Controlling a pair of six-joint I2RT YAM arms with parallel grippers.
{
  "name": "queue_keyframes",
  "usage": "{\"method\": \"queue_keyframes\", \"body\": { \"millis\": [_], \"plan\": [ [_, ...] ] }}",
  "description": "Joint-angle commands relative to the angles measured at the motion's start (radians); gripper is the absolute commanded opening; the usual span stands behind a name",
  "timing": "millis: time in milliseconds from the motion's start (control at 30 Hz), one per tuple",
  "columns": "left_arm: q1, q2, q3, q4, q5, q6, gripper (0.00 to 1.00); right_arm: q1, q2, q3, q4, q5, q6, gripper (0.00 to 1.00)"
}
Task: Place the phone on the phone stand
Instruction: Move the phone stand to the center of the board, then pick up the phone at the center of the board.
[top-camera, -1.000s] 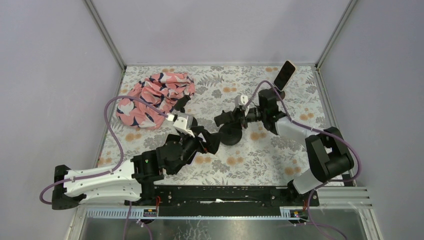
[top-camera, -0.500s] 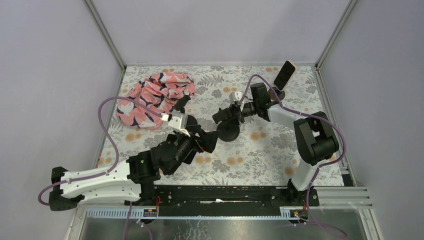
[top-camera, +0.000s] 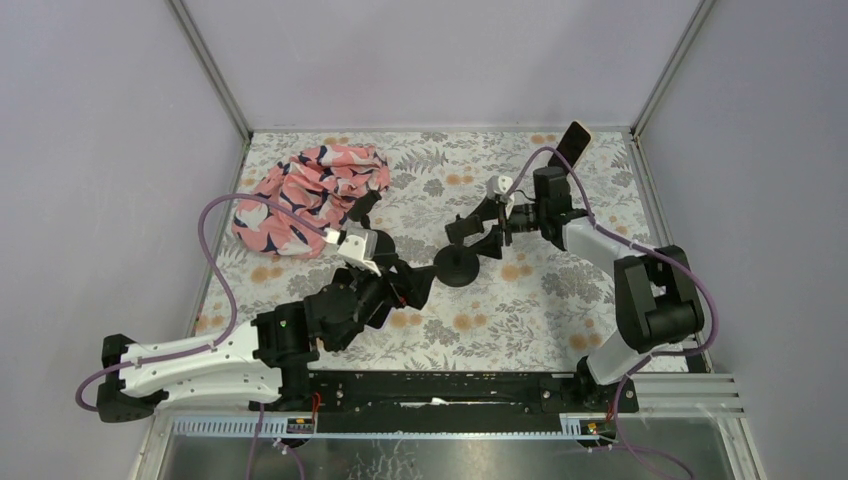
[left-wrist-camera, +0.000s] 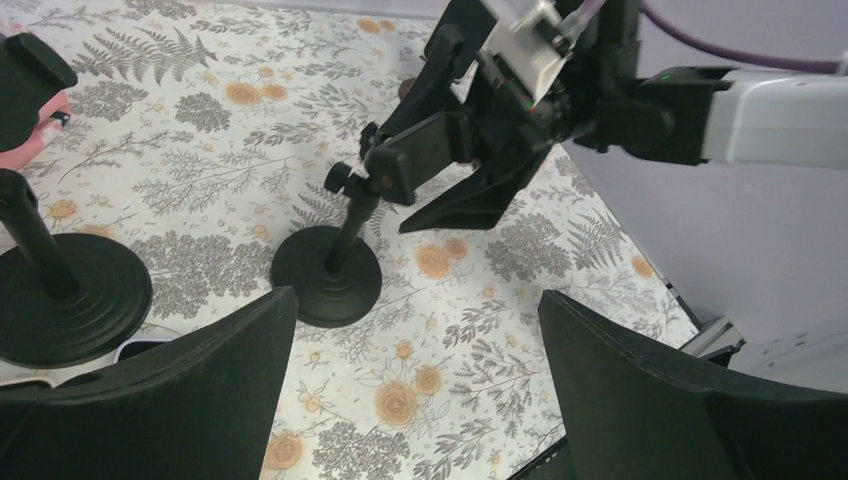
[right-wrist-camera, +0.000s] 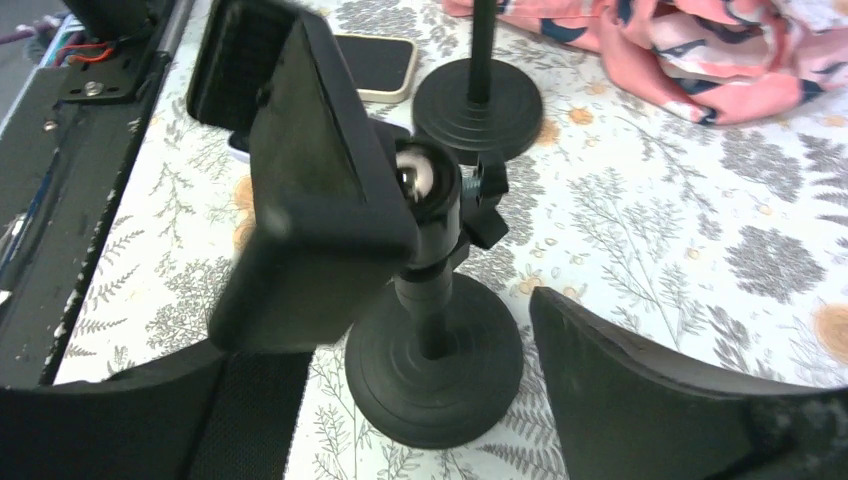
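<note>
While they stand apart, right fingers (right-wrist-camera: 650, 400) flank the phone stand (right-wrist-camera: 435, 375).

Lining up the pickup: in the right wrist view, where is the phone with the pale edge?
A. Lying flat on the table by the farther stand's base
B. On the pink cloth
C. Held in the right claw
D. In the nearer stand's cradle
A: the phone lies flat on the table, right beside the round base of the farther stand.
</note>
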Motion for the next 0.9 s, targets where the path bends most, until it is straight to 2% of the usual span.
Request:
{"method": "queue_keyframes", "body": {
  "millis": [0,133,167,400,533,667,833,867],
  "plan": [
    [-0.004,-0.032,-0.009,-0.057,0.003,-0.015,0.99,-0.029,-0.082,-0.024,0.030,0.103,0.135,0.90],
    [-0.004,-0.066,-0.038,-0.094,0.004,-0.038,0.99,-0.049,-0.094,0.012,-0.117,0.199,0.128,0.99],
    [-0.004,-0.074,-0.049,-0.124,-0.011,-0.053,0.99,-0.056,-0.105,0.022,-0.204,0.231,0.116,1.00],
    [0.003,-0.088,-0.129,-0.291,-0.094,-0.238,0.99,-0.081,-0.259,0.005,-0.500,0.360,-0.009,1.00],
    [0.039,-0.052,-0.146,-0.291,-0.065,-0.223,0.99,-0.095,-0.336,0.019,-0.629,0.441,0.003,1.00],
    [0.197,0.075,-0.111,-0.295,0.072,-0.159,0.99,-0.095,-0.445,0.029,-0.691,0.484,0.084,1.00],
    [0.381,0.205,-0.090,-0.303,0.206,-0.101,0.99,-0.097,-0.545,-0.010,-0.644,0.541,0.279,1.00],
    [0.406,0.222,-0.089,-0.308,0.223,-0.088,0.99,-0.103,-0.542,-0.018,-0.659,0.535,0.278,1.00]
  ]
}}
